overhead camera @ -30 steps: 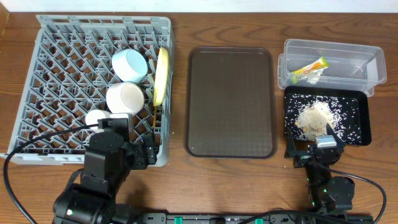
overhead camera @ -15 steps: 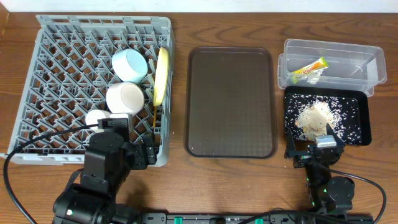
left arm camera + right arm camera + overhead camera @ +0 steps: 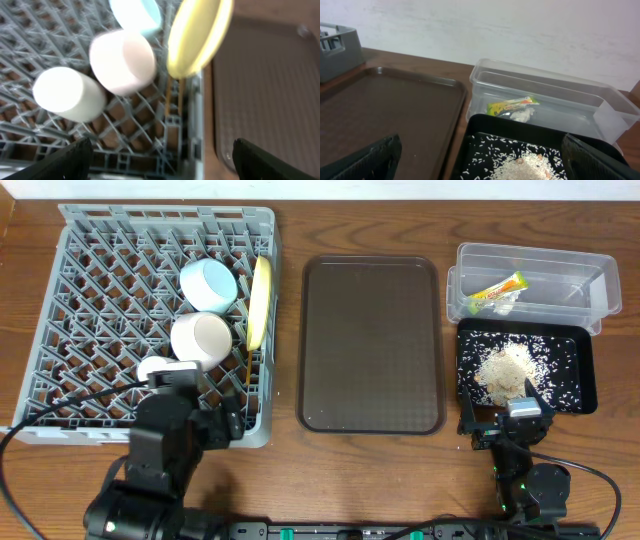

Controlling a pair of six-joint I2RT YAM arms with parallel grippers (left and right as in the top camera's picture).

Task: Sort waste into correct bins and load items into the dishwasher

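Leftward a touch since a second ago goes the left gripper (image 3: 161, 157) — fingers wide apart, empty, over the dish rack (image 3: 120, 240) holding white cup (image 3: 152, 367), yellow plate (image 3: 261, 300) and chopsticks (image 3: 173, 97) — while the right gripper (image 3: 480, 160), equally spread, sits unmoved by the black tray (image 3: 585, 370) of rice scraps (image 3: 505, 368), the wrapper (image 3: 497, 288) in the clear tub (image 3: 600, 280) showing no legible print.

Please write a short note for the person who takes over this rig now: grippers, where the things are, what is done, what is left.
Left gripper: open, holds nothing, over the rack, near its front right corner.
Right gripper: open, holds nothing, at the black tray's near edge.
Waste: wrapper in the tub; rice in the black tray.
Dishes: plate, blue bowl, pink bowl, cup and chopsticks are in the rack.
Done: sorting and loading, it seems.
Left: probably only parking the arms.
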